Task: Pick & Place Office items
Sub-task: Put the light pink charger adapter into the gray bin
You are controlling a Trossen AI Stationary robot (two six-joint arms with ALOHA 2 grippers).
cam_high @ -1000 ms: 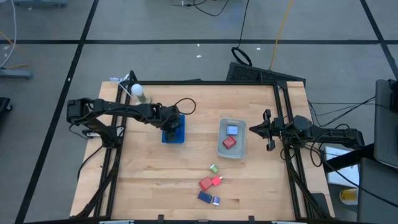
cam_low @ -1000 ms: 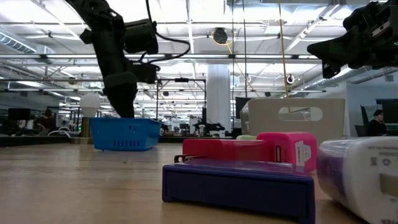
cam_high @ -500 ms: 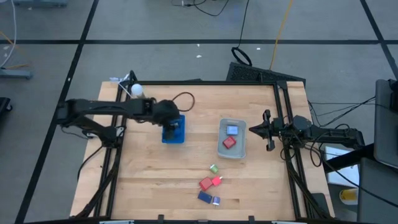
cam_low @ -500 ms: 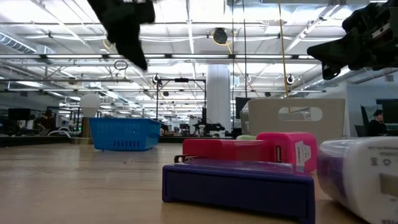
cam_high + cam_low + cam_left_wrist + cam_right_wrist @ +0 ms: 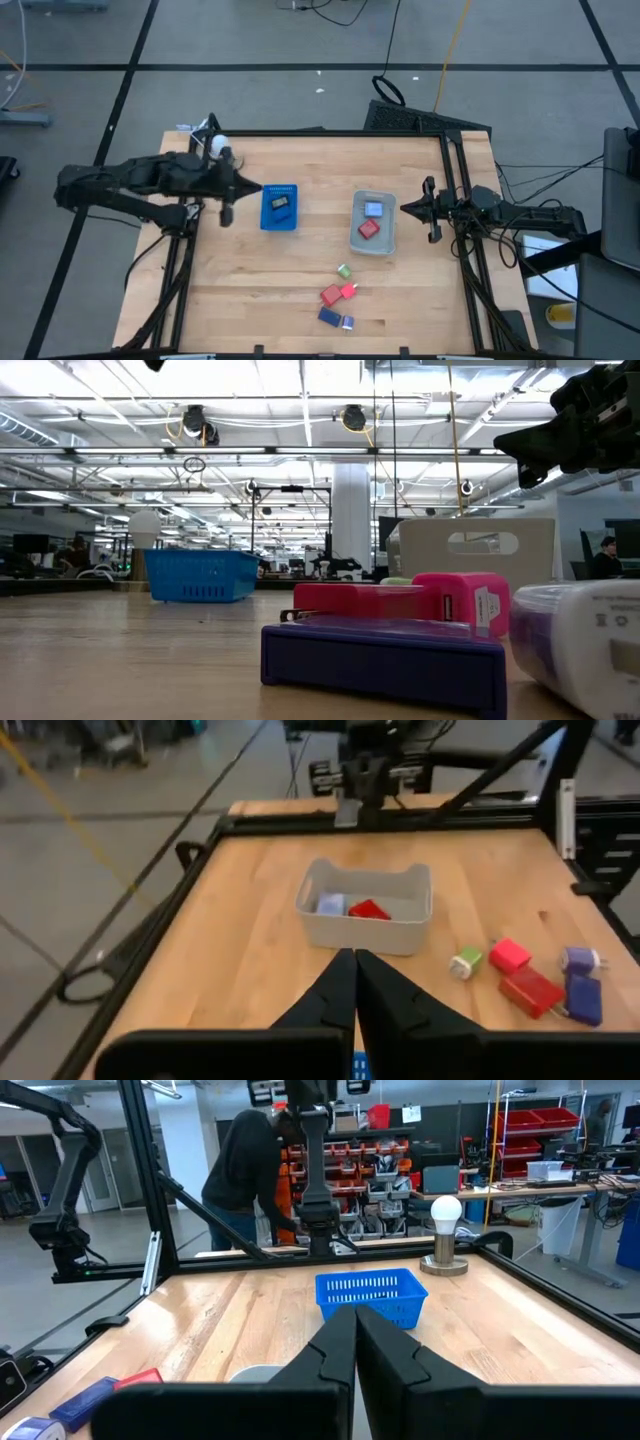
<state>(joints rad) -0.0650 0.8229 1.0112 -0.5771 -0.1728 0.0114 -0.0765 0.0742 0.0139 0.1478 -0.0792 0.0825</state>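
Since a sec ago left gripper [image 5: 226, 212] has pulled back off the blue tray [image 5: 279, 208] toward the table's left edge, fingers now pinched together on nothing; a dark item [image 5: 282, 203] lies in the tray, probably just dropped. Grey bin [image 5: 373, 223] holds a pale blue item [image 5: 373, 208] & a red one [image 5: 369, 228]. Loose office items [image 5: 338, 295] wait nr the front edge. Right gripper [image 5: 432, 231] hangs clenched, empty, by the bin, likely idle.

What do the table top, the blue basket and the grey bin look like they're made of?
Table top: wood, pale butcher-block with visible strips and grain, low sheen. Blue basket: apparently moulded plastic, opaque, with slotted walls. Grey bin: looks like plastic, pale grey, smooth matt walls with rounded corners; whether it is translucent is hard to judge.
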